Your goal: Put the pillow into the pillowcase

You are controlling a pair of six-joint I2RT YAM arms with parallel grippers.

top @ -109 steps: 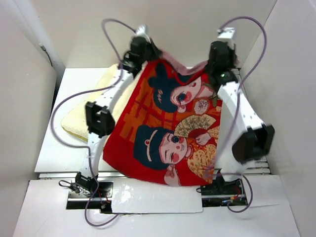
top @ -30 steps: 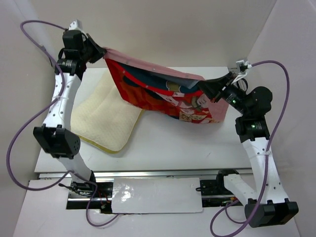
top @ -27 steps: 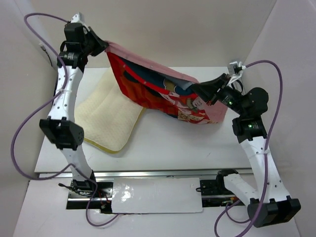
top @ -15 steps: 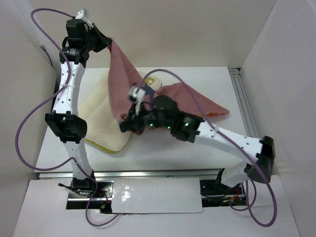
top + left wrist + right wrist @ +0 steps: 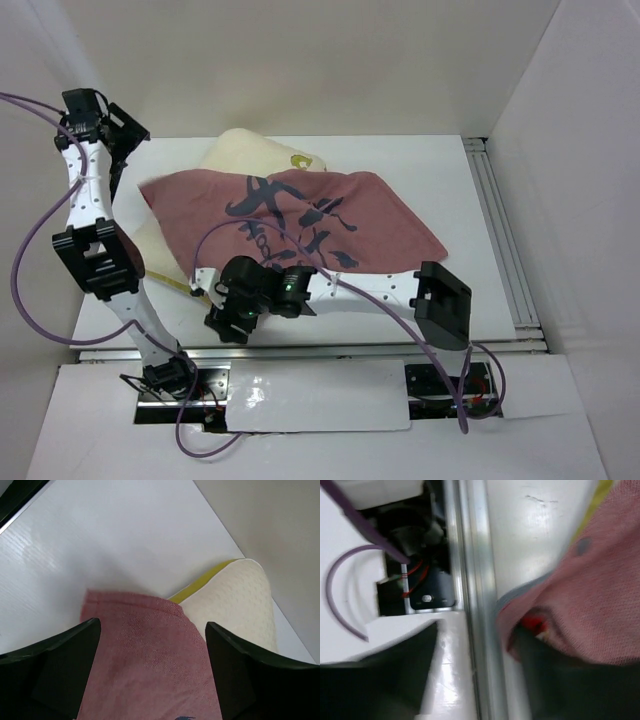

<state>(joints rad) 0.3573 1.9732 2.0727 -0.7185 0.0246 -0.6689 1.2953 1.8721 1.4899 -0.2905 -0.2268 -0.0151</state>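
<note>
The pillowcase (image 5: 300, 220) lies spread flat, dusty pink-red side with dark calligraphy up, over most of the pillow. The cream pillow (image 5: 250, 152) shows at the back with its yellow logo, and its edge shows at the front left. My left gripper (image 5: 115, 130) hangs open above the pillowcase's back-left corner (image 5: 145, 650), fingers (image 5: 65, 665) wide apart, touching nothing; the pillow (image 5: 235, 600) peeks out beside it. My right gripper (image 5: 222, 325) is low at the front left, jaws apart. The pillowcase's hem (image 5: 590, 590) rests against one finger (image 5: 560, 680); this view is blurred.
An aluminium rail (image 5: 475, 580) runs along the table's front edge, with the arm bases and wiring (image 5: 420, 590) in front of it. Another rail (image 5: 497, 230) lines the right side. White enclosure walls stand close on the left, back and right. Purple cables loop around both arms.
Both grippers have opened and let the pillowcase go. It dropped from hanging to lying flat over the pillow. The right arm swung to the front left; the left gripper drew back left.
</note>
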